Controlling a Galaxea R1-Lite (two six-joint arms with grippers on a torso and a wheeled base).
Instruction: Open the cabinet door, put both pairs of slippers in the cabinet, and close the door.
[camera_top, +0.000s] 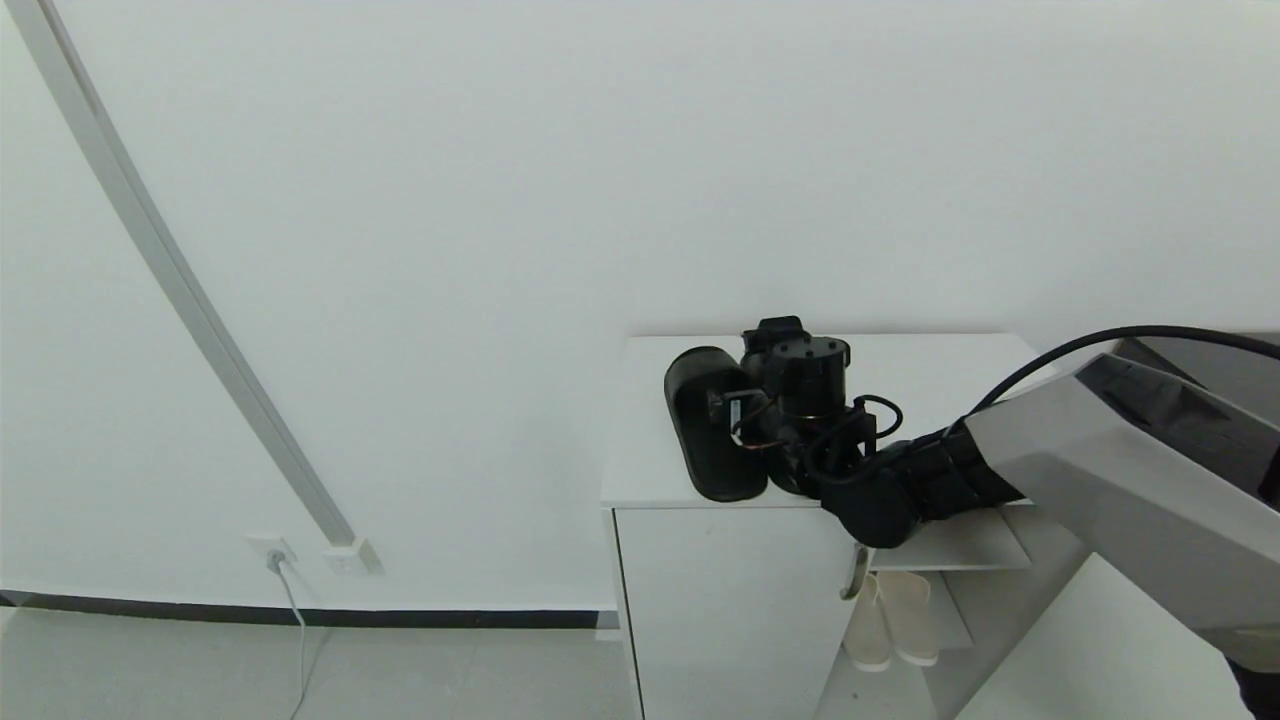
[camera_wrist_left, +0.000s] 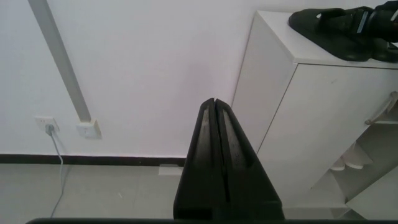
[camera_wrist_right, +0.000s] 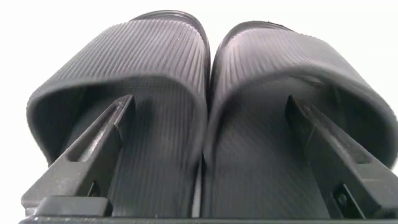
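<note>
The black slippers (camera_top: 708, 428) sit side by side on top of the cabinet (camera_top: 930, 380), at its front edge and nearer its left corner; they look like moulded foam or rubber, so expect them to be light, soft and springy, with ribbed straps that should resist slipping; the place to take hold is where the two straps meet in the middle, pinching both inner walls together so the pair lifts as one; squeeze too far out and you may carry off a single shoe. Their toes appear to point toward the cabinet's left edge and their heels toward your right arm, so the long axis runs roughly along the front edge. Your right gripper (camera_wrist_right: 209, 106) is spread wide, one finger pushed under each strap, not yet clamped on anything. Below, the right-hand door (camera_top: 1090, 650) stands open; the white slippers (camera_top: 890, 620) stand on a lower shelf inside, so I judge one pair is stowed and this pair is next; the left-hand door (camera_top: 730, 610) is closed. Your left gripper (camera_wrist_left: 214, 109) has its fingers pressed together, holds nothing, and is low off the cabinet's left side, well apart from the slippers.
</note>
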